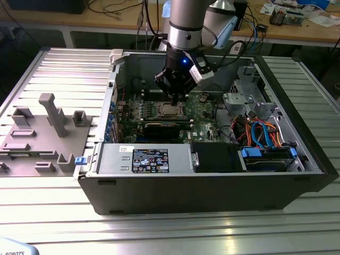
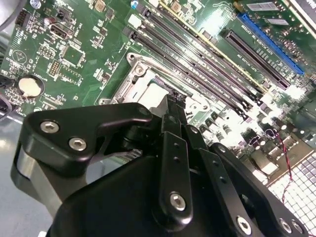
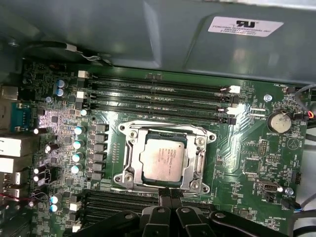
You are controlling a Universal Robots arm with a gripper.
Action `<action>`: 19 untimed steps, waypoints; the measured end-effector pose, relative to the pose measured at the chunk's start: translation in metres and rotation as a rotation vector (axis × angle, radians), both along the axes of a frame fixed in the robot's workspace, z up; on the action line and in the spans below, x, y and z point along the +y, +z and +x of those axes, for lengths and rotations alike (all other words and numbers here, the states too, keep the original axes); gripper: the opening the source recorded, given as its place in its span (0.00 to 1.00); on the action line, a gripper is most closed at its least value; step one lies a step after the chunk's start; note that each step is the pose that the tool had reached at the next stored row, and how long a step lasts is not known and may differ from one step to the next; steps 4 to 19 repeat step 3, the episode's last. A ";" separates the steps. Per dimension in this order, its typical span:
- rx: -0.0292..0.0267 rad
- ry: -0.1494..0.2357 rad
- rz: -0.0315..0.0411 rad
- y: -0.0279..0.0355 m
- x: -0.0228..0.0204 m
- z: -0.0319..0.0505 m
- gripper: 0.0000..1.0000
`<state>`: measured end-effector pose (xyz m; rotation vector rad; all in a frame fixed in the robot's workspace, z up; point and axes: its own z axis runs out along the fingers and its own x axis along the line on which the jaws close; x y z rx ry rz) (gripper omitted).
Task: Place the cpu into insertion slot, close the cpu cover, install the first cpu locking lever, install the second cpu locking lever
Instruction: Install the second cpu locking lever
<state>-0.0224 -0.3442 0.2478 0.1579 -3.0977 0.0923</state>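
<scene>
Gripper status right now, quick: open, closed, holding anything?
Gripper: fingers closed together, holding nothing visible, tips at the edge of the cpu cover over the seated cpu.

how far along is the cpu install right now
Done: the cpu sits in the insertion slot, and the cpu cover looks folded down around it, its silvery frame ringing the chip. In hand: the claw is at the socket's edge, fingertips together, in the first wrist view; it hangs over the socket inside the computer case in the exterior view. Left: I cannot tell whether either locking lever is latched.
</scene>
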 end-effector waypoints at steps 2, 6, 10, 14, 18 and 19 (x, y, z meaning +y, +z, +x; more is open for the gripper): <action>0.0000 0.000 -0.0001 0.0000 0.0000 0.0000 0.11; 0.0000 0.000 -0.0001 0.0000 0.0000 0.0000 0.11; 0.0000 0.000 -0.0001 0.0000 0.0000 0.0000 0.11; 0.0000 0.000 -0.0001 0.0000 0.0000 0.0000 0.11; 0.0000 0.000 -0.0001 0.0000 0.0000 0.0000 0.11; 0.0000 0.000 -0.0001 0.0000 0.0000 0.0000 0.11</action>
